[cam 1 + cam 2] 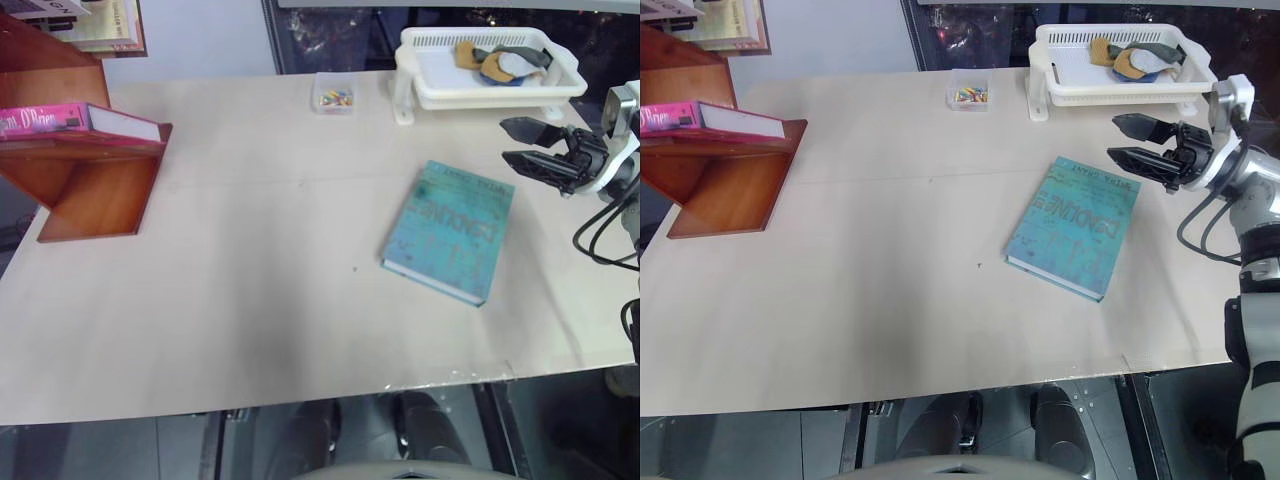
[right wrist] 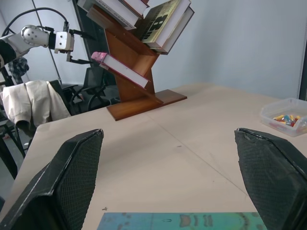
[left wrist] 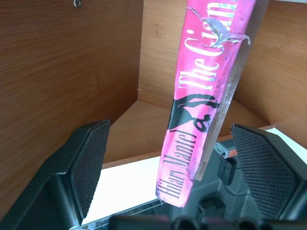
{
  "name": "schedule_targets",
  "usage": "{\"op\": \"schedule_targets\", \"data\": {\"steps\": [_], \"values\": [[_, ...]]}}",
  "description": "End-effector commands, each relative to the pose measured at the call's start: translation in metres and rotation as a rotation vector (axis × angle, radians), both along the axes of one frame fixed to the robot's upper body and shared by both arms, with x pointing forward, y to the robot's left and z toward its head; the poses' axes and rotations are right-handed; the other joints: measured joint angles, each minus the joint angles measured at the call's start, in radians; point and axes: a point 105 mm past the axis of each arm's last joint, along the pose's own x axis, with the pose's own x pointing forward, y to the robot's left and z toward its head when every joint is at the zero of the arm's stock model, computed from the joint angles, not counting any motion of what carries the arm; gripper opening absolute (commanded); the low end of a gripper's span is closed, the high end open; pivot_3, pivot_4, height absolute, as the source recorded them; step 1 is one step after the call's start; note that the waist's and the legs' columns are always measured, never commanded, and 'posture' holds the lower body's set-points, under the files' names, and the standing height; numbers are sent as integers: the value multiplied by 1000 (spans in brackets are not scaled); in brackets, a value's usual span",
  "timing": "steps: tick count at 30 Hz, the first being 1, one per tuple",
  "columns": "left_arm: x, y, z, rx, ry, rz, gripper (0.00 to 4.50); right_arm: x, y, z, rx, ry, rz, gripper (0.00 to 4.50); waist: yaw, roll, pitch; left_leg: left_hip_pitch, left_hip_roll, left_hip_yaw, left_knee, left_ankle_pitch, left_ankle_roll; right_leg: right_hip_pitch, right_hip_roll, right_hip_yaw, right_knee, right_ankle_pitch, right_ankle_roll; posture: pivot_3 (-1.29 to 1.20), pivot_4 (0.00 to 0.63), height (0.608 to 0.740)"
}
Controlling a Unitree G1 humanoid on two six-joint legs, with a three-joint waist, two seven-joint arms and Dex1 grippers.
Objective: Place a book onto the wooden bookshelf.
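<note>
1. Teal book point(image 1: 449, 231) lies flat on the table point(image 1: 250, 300) nearest me, untouched: not the target.
2. Pink book point(image 1: 60, 119) rests on a slanted board of the wooden bookshelf point(image 1: 90, 190); the slope holds it.
3. Left gripper point(image 3: 175, 179): fingers spread either side of the spine, clear of it, so I judge the placing done.
4. Right gripper point(image 1: 1140, 143): spread, holding nothing, beside the white basket point(image 1: 1120, 85).

Left gripper point(image 3: 172, 158) level, jaws spread wide. Right gripper point(image 1: 522, 143) at three o'clock, pointing toward nine, jaws parted.
</note>
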Motion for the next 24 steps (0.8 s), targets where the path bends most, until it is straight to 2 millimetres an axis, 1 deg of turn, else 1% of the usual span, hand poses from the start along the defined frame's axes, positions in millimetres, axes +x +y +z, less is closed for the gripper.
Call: {"op": "schedule_targets", "data": {"steps": [1, 3, 8, 11, 15, 17, 19, 21, 24], "values": [[-14, 2, 15, -36, -40, -2, 4462, -10, -7, 12, 1, -59, 36, 4500, 0, 0, 0, 0, 0, 0, 0, 0, 0, 0, 0, 0, 0, 0, 0, 0, 150, 740], [-14, -2, 15, -59, -27, -24, 4462, -10, -7, 13, 1, -57, 35, 4500, 0, 0, 0, 0, 0, 0, 0, 0, 0, 0, 0, 0, 0, 0, 0, 0, 150, 740], [-22, -4, 22, -62, -31, -35, 4462, -10, -8, 13, 0, -53, 36, 4500, -1, 0, 0, 0, 0, 0, 0, 0, 0, 0, 0, 0, 0, 0, 0, 0, 150, 740], [-25, -7, 28, -106, -56, -55, 4462, -10, -9, 14, -1, -52, 32, 4500, 0, 0, 0, 0, 0, 0, 0, 0, 0, 0, -1, 0, 0, 0, 0, 0, 150, 740], [-25, -12, 24, -136, -19, -77, 4462, -11, -10, 16, 0, -57, 29, 4500, 0, 0, 0, 0, 0, 0, 0, 0, 0, 0, 0, 0, 1, 0, 0, 0, 150, 740], [-23, -18, 24, -132, 0, -103, 4462, -11, -11, 18, 0, -60, 28, 4500, 0, 0, 0, 0, 0, 0, 1, 0, 0, 0, 0, 0, 1, 0, 0, 0, 150, 740], [-20, -32, 33, -136, -21, -156, 4462, -14, -10, 20, 0, -58, 43, 4500, 1, 0, 0, 0, 0, 0, 1, 0, 0, 0, -1, 0, 1, 0, 0, 0, 150, 740], [-16, -45, 39, -139, -25, -206, 4462, -19, -6, 27, 27, -65, 83, 4500, 3, 0, 0, 0, 0, 0, 1, 0, 0, 0, -2, 0, 1, 0, 0, 0, 150, 740], [-9, -58, 37, -131, 19, -234, 4462, -29, 3, 41, 76, -96, 165, 4500, 2, 0, 0, 0, 0, 0, 1, 0, 0, 0, -3, 0, 1, 0, 0, 0, 150, 740]]}}
